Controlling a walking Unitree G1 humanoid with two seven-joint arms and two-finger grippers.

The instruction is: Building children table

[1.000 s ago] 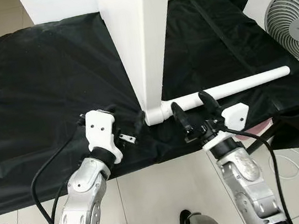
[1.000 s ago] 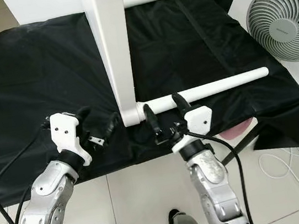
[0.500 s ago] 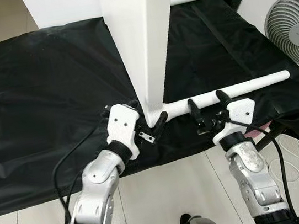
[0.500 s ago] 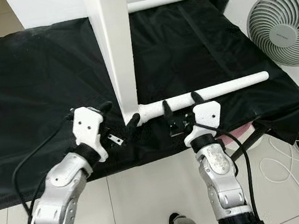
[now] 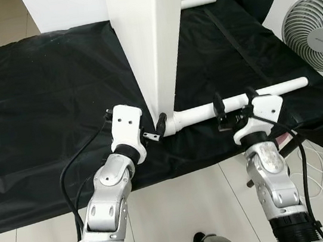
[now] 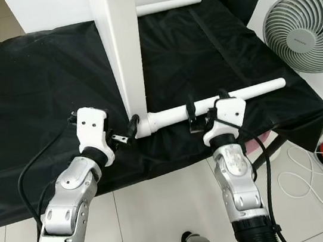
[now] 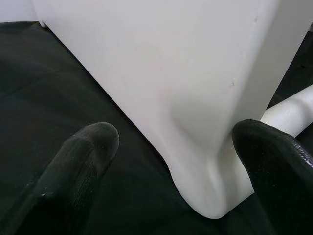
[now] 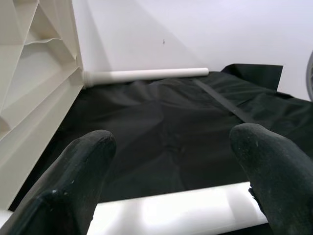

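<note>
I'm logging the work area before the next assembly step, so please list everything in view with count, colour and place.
table top: one, white, standing on edge on the cloth, corner down near the robot.
near table leg: one, white, lying on the cloth, joined to that corner, pointing to the robot's right.
far table leg: one, white, at the cloth's far edge.
cloth: one, black, covering the work surface.
fan: one, white, far right.
cable: one, white, on the tiled floor, right.
left gripper: open, at the table top's lower corner.
right gripper: open, fingers above the near table leg.
</note>
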